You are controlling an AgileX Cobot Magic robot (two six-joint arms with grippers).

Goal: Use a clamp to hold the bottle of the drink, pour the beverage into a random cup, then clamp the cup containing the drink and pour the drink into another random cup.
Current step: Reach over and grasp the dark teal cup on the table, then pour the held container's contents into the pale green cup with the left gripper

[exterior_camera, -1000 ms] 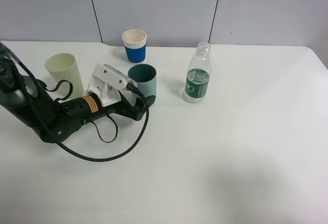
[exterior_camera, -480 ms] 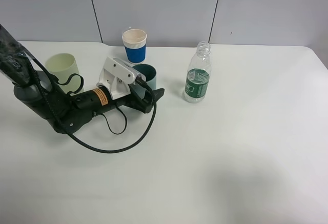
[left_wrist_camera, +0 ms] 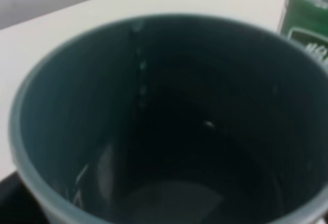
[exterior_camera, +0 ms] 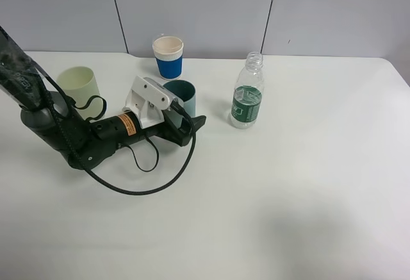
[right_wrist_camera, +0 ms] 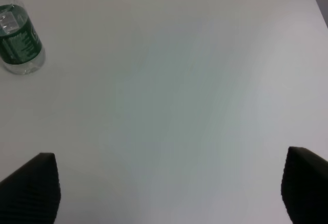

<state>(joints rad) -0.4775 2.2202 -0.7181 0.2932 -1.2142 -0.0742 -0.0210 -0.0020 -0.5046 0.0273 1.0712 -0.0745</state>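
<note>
A teal cup (exterior_camera: 179, 92) stands left of centre, and my left gripper (exterior_camera: 184, 115) is starting to close around its lower body from the near-left side. The left wrist view looks straight down into this cup (left_wrist_camera: 154, 121), where a little clear liquid lies at the bottom. A clear, uncapped bottle with a green label (exterior_camera: 247, 98) stands upright to the right of the cup and also shows in the right wrist view (right_wrist_camera: 18, 42). My right gripper (right_wrist_camera: 171, 157) is open and empty above bare table, right of the bottle, and is out of the exterior high view.
A pale green cup (exterior_camera: 80, 84) stands at the left behind my left arm. A blue cup with a white rim (exterior_camera: 168, 56) stands at the back near the wall. The left arm's black cable (exterior_camera: 138, 184) loops over the white table (exterior_camera: 307, 184).
My left gripper has shifted slightly right and back to bring the teal cup between its jaws, and the left arm has become more upright. The bottle and the other cups have not moved.
</note>
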